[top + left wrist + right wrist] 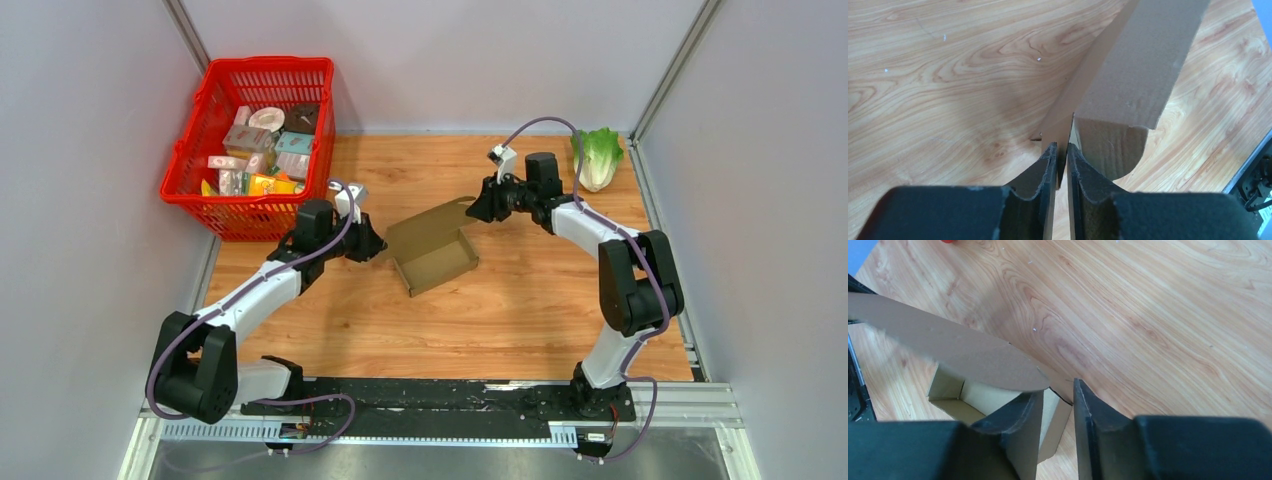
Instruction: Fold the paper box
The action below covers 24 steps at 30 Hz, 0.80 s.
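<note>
The paper box [432,245] is plain brown cardboard, a shallow open tray with its lid flap raised at the far side, in the middle of the wooden table. My left gripper [378,243] is at the box's left corner. In the left wrist view it [1062,146] is shut on a thin upright cardboard wall of the box [1138,60]. My right gripper [478,208] is at the box's far right corner, by the lid flap. In the right wrist view it [1057,390] is open with a narrow gap. The box's corner wall [1050,415] stands in that gap, and the rounded lid flap [948,340] lies over the left finger.
A red basket [262,62] with several small printed packages stands at the back left, close behind my left arm. A green lettuce [598,155] lies at the back right corner. Grey panels wall in the table on three sides. A black rail [450,400] runs along the near edge.
</note>
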Tool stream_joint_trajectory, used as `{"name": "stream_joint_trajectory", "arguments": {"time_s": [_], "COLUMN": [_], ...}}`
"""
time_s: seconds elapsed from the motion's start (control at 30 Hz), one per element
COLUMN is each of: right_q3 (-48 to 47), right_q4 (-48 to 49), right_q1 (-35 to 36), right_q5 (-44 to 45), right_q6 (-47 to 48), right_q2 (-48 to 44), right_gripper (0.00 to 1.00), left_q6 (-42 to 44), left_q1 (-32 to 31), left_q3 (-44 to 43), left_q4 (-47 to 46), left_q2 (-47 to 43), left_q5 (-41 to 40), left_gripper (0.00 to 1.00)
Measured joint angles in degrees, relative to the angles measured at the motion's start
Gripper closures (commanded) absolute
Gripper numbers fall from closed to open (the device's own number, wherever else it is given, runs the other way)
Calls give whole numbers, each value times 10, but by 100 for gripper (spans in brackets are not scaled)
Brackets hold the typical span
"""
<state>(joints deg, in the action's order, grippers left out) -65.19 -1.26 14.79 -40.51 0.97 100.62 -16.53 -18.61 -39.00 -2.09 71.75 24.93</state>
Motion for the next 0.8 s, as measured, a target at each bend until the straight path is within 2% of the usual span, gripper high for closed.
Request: {"name": "stream_joint_trajectory", "arguments": {"time_s": [0.07, 0.2, 0.23, 0.3, 0.43, 0.67, 0.8], "right_q3": [0, 3, 3, 12, 62, 180, 214], "right_q4": [7, 16, 16, 25, 44, 94, 121], "right_q1": [0, 5, 6, 13, 38, 126, 184], "right_q5": [-4, -7, -6, 12, 88, 292, 402], "right_q6": [-2, -16, -19, -29, -73, -152, -183], "right_q2": [0, 0, -1, -8, -56, -172, -207], "right_gripper": [86, 95, 100, 100, 100, 100, 98], "left_q6": [0, 2, 3, 4, -9, -82, -123], "left_q1": [-4, -21, -28, -40, -61, -97, -124], "left_q3": [-1, -7, -13, -25, -41, -42, -37], "left_q4": [2, 13, 20, 36, 57, 59, 31], "left_q2": [2, 11, 14, 15, 16, 16, 16], "left_q5": [-3, -21, -31, -54, -125, -284, -374], "left_gripper": [80, 91, 94, 100, 100, 100, 100]}}
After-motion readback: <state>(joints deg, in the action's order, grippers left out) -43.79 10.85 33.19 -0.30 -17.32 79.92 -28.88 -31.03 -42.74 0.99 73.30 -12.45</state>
